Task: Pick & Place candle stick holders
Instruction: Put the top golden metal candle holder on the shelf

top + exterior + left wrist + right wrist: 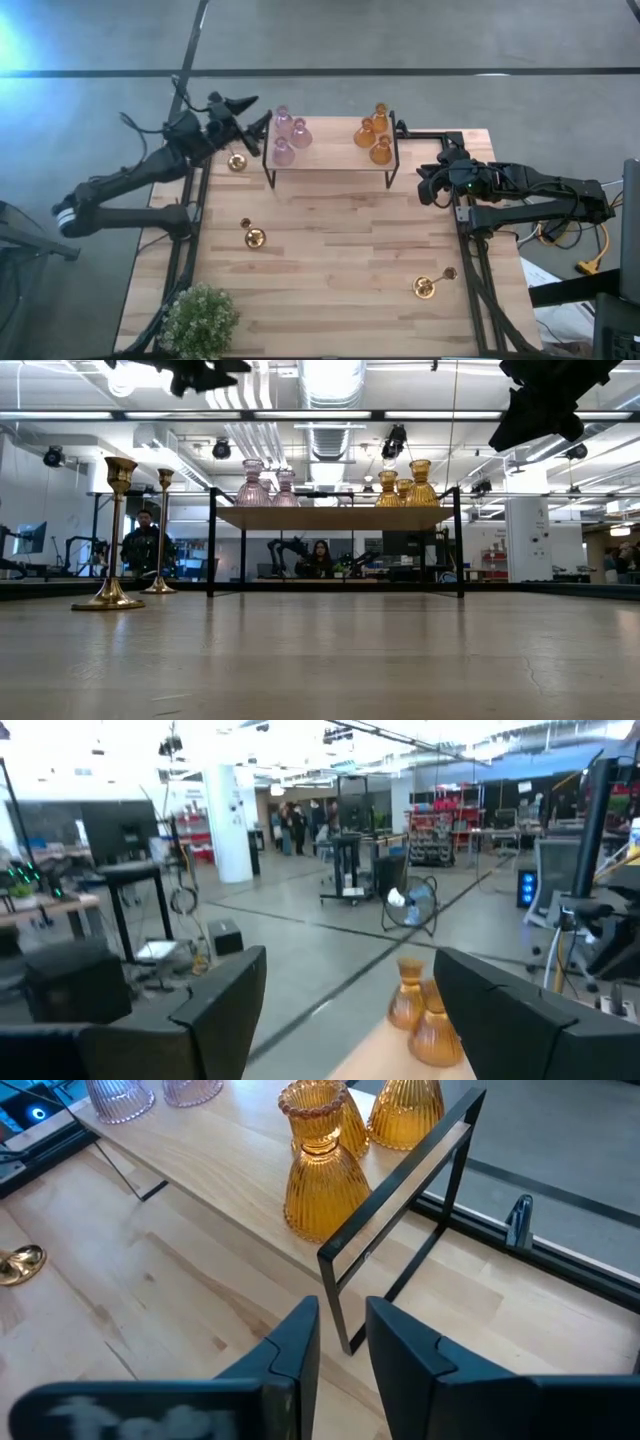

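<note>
amber holders (322, 1175) beyond right fingers (300, 1345)

The left gripper (258, 112) sits at upper left of the high view, fingers spread wide and empty. The right gripper (428, 186) sits at centre right, fingers nearly closed, empty.

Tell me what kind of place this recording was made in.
Probably an open robotics lab or workshop: exposed ceiling ducts, workstation monitors, and another robot arm behind the wooden table.
</note>
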Tool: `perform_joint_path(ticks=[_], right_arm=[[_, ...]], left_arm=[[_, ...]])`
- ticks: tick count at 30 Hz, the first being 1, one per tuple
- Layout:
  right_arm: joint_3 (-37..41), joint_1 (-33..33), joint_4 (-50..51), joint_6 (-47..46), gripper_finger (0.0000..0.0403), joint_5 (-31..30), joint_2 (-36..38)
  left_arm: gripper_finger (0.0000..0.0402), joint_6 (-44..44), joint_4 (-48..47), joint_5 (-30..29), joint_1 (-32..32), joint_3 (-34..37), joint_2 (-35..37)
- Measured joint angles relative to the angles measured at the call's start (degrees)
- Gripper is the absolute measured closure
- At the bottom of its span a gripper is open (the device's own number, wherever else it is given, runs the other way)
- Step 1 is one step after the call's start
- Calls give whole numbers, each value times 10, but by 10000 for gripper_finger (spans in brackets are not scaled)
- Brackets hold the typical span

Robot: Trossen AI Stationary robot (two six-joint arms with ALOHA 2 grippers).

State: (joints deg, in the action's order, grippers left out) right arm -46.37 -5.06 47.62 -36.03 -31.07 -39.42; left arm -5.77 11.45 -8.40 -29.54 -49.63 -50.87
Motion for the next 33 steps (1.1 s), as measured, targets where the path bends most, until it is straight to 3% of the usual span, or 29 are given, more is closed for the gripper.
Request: perform_joint_path(ticks=[5,9,14,20,27,33], right_arm=[[0,0,0,0,333,0,0],[1,0,0,0,333,0,0],[1,0,0,0,326,-3,0],[1,0,0,0,326,-5,0],[1,0,0,0,335,-7,0],[2,0,0,1,327,-24,-1]], left_arm=[[114,-1,-127,-9,0,-63,35],[120,22,-289,-60,2,-118,63],[131,108,-499,-136,5,-169,93],[140,214,-641,-179,6,-164,125],[140,239,-689,-198,6,-111,144],[140,256,-623,-203,9,21,177]])
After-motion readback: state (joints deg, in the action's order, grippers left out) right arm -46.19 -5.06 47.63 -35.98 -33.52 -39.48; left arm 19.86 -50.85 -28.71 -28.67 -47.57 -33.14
